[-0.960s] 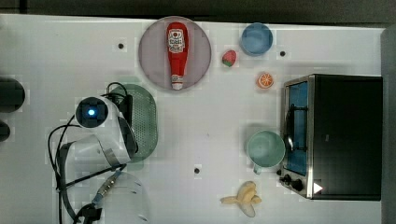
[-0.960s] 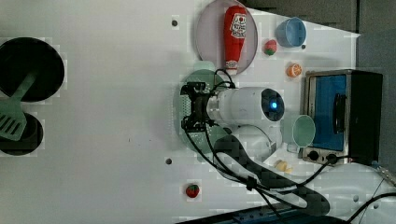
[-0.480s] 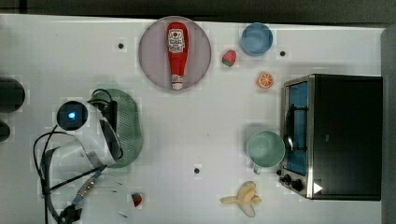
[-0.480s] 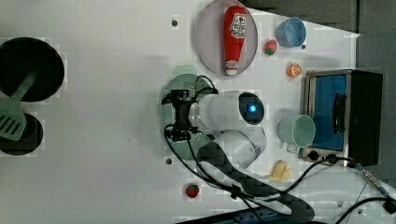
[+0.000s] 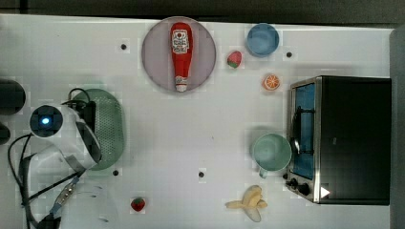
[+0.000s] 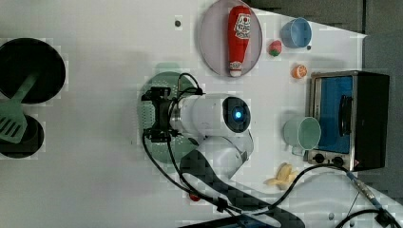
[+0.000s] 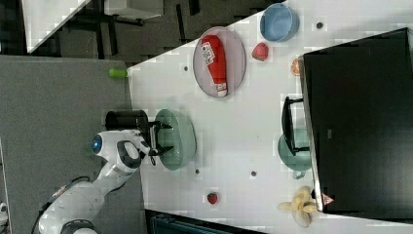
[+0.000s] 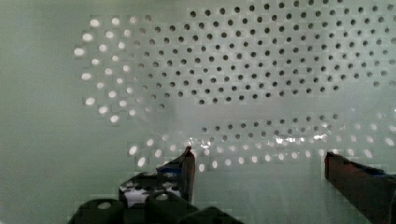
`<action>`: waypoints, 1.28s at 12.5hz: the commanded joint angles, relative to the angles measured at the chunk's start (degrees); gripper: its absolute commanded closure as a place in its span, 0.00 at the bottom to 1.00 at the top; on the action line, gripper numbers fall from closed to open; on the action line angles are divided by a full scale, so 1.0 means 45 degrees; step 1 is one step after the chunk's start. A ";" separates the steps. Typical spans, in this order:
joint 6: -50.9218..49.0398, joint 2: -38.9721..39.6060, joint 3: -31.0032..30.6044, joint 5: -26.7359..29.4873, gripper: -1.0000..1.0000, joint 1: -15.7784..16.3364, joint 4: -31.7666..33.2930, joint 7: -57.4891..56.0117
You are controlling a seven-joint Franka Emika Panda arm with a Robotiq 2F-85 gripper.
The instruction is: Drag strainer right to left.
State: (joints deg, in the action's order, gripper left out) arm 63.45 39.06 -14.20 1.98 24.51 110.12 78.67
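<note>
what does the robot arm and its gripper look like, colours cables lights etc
The arm is a white, rounded Franka with dark grey bands at its joints and a round blue light glowing on one segment. The gripper at its end is black, with dark fingers seen close up in the wrist view. Loose black cables loop from the gripper back along the arm.

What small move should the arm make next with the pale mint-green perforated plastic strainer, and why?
Probably keep sliding toward the top view's left. The gripper is open, with its fingers down inside the pale mint-green oval plastic strainer, which lies at the left end of the white table, some bare surface remaining beyond it.
</note>
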 commanded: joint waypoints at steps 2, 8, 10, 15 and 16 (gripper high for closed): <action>0.0078 0.0270 -0.0127 0.0055 0.00 0.0315 -0.0505 0.1138; -0.1473 -0.0890 -0.0211 0.0025 0.00 0.0408 -0.0632 0.0287; -0.3527 -0.2226 -0.0157 0.0024 0.00 0.0223 -0.0628 -0.1192; -0.8297 -0.6202 0.0886 0.0023 0.00 -0.0476 -0.0597 -0.6740; -0.9041 -0.7039 0.1341 0.0021 0.00 -0.0609 -0.0595 -0.7892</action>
State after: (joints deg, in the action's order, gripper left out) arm 23.37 12.38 -10.42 2.42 25.37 108.94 54.95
